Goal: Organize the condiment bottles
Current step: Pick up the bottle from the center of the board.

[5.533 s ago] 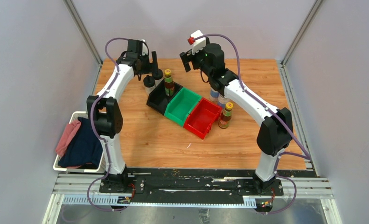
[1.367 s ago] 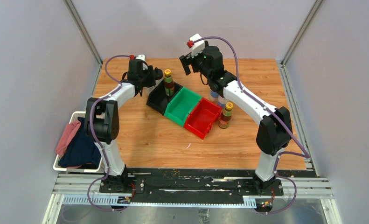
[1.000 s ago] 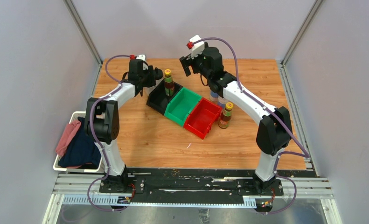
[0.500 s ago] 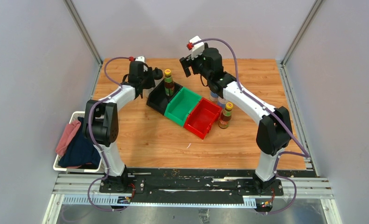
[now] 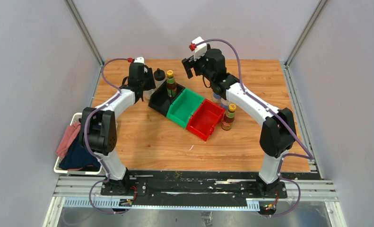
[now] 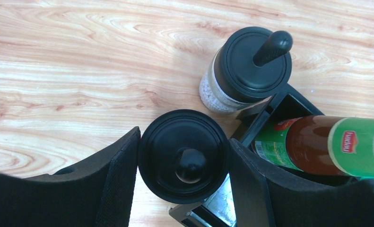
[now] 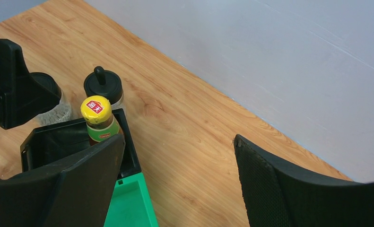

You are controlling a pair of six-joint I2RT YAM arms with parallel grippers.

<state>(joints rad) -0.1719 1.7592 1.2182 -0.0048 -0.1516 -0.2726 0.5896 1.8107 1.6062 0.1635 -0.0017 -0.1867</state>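
Note:
My left gripper (image 6: pixel 184 153) is shut on a squat clear bottle with a black cap (image 6: pixel 184 150), its pads pressing both sides of the cap, right at the black bin's (image 6: pixel 289 101) left corner. A second black-capped bottle (image 6: pixel 251 66) stands just beyond on the wood. A dark brown bottle with a yellow cap (image 5: pixel 170 85) stands in the black bin (image 5: pixel 157 100). Another brown bottle (image 5: pixel 229 117) stands right of the red bin (image 5: pixel 204 119). Two blue-labelled shakers (image 5: pixel 217 98) are half hidden behind the right arm. My right gripper (image 5: pixel 189 66) hangs open and empty above the table's far middle.
The black bin, a green bin (image 5: pixel 185 108) and the red bin sit in a diagonal row mid-table. A white basket (image 5: pixel 75 117) with folded cloths stands off the table's left edge. Grey walls close in the back and both sides.
My left arm has come down and closed its gripper on the cap of one black-capped bottle. The right arm has barely moved.

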